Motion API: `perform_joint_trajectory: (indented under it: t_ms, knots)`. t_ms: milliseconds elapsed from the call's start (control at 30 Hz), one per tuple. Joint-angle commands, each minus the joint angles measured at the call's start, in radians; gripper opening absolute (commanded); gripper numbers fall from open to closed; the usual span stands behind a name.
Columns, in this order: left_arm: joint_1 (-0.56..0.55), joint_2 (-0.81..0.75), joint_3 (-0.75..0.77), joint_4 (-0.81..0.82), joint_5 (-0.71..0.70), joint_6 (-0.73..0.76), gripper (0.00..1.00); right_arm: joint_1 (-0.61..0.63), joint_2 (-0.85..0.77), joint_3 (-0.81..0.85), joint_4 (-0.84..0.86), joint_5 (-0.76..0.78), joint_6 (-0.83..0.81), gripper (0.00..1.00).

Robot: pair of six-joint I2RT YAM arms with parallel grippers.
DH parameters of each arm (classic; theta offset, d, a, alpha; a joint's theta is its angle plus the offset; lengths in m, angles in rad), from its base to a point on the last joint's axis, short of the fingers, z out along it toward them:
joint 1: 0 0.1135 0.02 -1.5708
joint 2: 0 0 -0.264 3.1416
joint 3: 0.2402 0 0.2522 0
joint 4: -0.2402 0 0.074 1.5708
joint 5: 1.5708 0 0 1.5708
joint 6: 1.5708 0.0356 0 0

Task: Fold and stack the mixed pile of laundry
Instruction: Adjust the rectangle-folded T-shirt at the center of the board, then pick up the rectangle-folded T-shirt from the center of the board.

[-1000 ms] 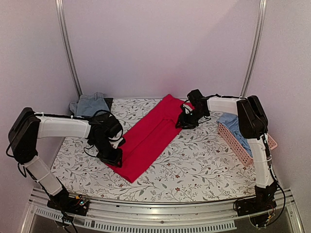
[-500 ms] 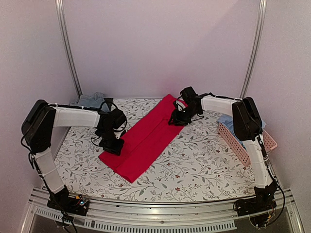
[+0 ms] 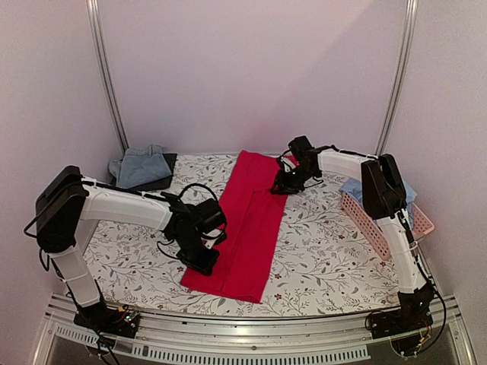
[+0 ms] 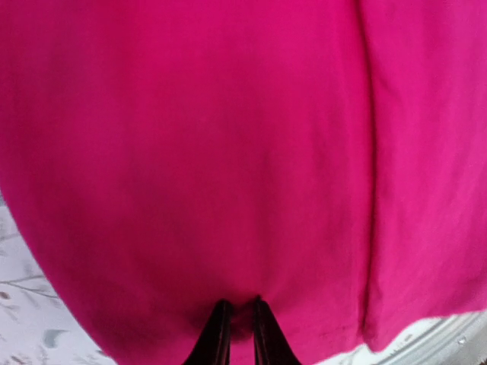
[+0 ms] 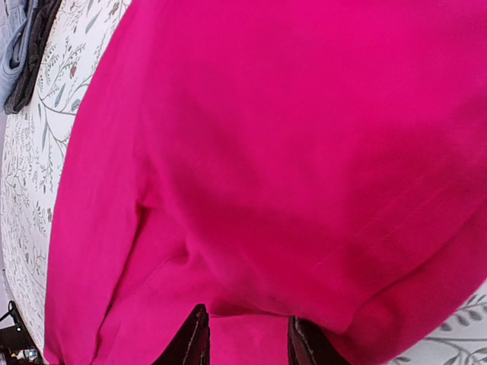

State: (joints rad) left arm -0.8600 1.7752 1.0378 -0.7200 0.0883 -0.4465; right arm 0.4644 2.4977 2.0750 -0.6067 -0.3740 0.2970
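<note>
A bright red garment (image 3: pixel 251 220), folded into a long strip, lies on the floral tablecloth and runs from the back centre toward the near edge. My left gripper (image 3: pixel 200 258) sits at the strip's near left edge. In the left wrist view its gripper (image 4: pixel 238 308) is shut, with a small pinch of red cloth (image 4: pixel 228 152) between the tips. My right gripper (image 3: pixel 285 185) rests on the far right edge. In the right wrist view that gripper (image 5: pixel 247 325) has its fingers apart, straddling a raised fold of red cloth (image 5: pixel 289 152). Light blue cloth (image 3: pixel 364 192) lies in the basket.
A pink slatted basket (image 3: pixel 380 228) stands along the right side. At the back left corner a grey-blue folded garment (image 3: pixel 141 163) lies on a dark one (image 3: pixel 166 161); the blue one also shows in the right wrist view (image 5: pixel 11 38). A metal rail (image 3: pixel 251 334) marks the near edge.
The red strip swung from diagonal to nearly straight. Its near end slid right with my left gripper, which closed on the cloth. The right gripper's jaws narrowed and stayed at the far end.
</note>
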Motion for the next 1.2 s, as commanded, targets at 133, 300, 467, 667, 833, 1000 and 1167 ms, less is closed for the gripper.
perform_joint_trajectory:
  t_ms: [133, 300, 467, 667, 833, 1000, 1167]
  knots:
    - [-0.219, -0.055, 0.002, 0.054, 0.230, -0.195, 0.24, -0.017, -0.148, -0.166, 0.027, -0.016, -0.092, 0.41]
    - [-0.214, -0.307, -0.066, 0.070, 0.115, -0.278, 0.44, 0.089, -0.460, -0.485, 0.140, -0.065, 0.023, 0.47]
    - [-0.160, -0.575, -0.243, 0.125, 0.123, -0.405, 0.55, 0.268, -0.722, -0.838, 0.298, -0.089, 0.290, 0.47]
    - [0.005, -0.783, -0.532, 0.266, 0.330, -0.500, 0.48, 0.501, -0.874, -1.087, 0.362, 0.022, 0.595, 0.47]
    - [0.043, -0.786, -0.616, 0.339, 0.402, -0.503, 0.43, 0.594, -0.973, -1.246, 0.388, 0.114, 0.779, 0.50]
    - [0.054, -0.695, -0.627, 0.389, 0.426, -0.479, 0.43, 0.608, -1.067, -1.350, 0.380, 0.154, 0.865, 0.51]
    - [0.065, -0.601, -0.619, 0.431, 0.430, -0.463, 0.42, 0.633, -1.042, -1.389, 0.487, 0.108, 0.893, 0.50]
